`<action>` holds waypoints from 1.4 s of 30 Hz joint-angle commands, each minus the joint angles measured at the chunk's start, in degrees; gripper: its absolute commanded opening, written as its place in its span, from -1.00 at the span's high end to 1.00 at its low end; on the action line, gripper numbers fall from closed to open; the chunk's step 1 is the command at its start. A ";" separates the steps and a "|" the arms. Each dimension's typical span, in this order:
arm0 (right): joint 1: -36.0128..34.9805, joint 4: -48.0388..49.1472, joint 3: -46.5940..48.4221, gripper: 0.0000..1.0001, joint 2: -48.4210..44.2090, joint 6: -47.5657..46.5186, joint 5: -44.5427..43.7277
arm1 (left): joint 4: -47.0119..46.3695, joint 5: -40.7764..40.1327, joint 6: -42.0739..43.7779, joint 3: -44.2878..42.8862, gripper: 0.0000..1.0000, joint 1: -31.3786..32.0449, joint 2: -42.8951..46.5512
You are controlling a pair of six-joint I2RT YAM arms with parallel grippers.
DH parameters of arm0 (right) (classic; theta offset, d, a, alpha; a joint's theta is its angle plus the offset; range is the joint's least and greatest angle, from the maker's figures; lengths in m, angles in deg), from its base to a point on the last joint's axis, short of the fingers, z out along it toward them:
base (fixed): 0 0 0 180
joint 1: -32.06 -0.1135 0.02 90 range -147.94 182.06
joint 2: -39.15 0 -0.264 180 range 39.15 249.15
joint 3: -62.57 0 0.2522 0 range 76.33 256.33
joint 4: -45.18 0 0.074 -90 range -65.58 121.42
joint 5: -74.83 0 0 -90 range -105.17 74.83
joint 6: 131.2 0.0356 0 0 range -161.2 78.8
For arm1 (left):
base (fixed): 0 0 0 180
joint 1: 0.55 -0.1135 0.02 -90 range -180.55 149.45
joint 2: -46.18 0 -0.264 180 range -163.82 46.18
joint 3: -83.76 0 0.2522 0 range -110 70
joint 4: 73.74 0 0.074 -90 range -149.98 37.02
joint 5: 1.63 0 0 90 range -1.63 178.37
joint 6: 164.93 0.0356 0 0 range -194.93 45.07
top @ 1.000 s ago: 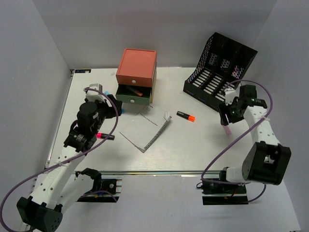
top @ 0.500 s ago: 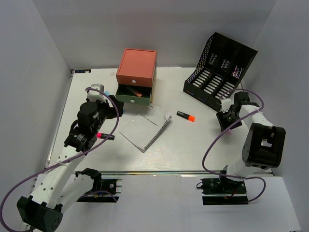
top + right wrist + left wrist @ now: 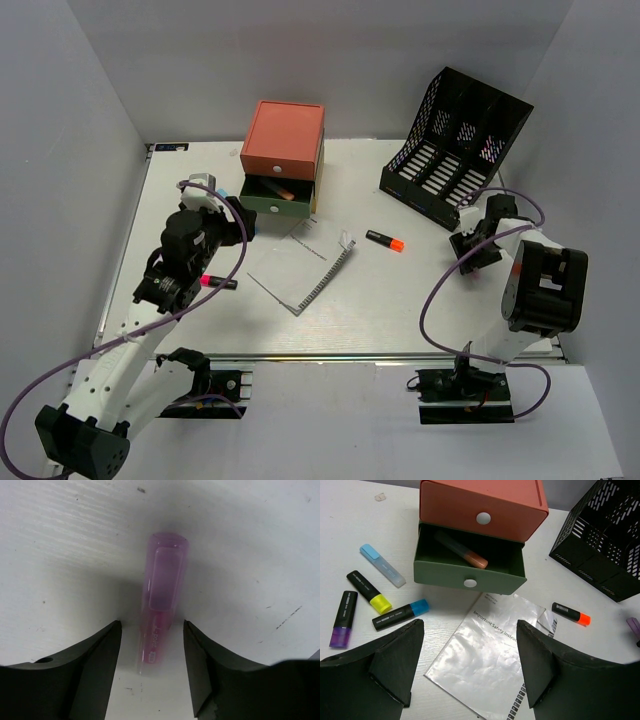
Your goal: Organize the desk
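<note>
Hovering by the booklet [image 3: 485, 650] with left gripper [image 3: 469, 630] spread wide; straddling the pink marker [image 3: 162, 595] flat on the desk [image 3: 60, 555] with right gripper [image 3: 151, 625], parted, not clamped.

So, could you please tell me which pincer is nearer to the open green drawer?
Left. The left pincer hovers right by the green drawer; the right pincer is across the desk, straddling a pink highlighter.

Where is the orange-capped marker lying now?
In the top view, the orange-capped marker lies on the desk right of centre, between the booklet and the black file rack.
</note>
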 commanded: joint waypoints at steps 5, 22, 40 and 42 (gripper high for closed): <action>0.71 3.63 -1.52 0.01 1.67 -3.99 2.05 | -0.25 -0.14 0.62 0.06 -0.68 -0.34 -0.42; -4.63 -18.76 3.74 1.00 -13.52 -16.47 23.40 | -0.25 -1.11 0.70 0.14 -0.63 -0.34 -0.86; -47.79 -7.27 56.10 1.00 10.43 -2.86 18.14 | -3.32 -12.53 3.95 4.63 -0.61 0.81 3.01; -49.21 -6.30 63.38 1.00 15.79 -3.03 16.91 | -3.24 -12.97 4.22 4.71 -0.61 0.81 2.40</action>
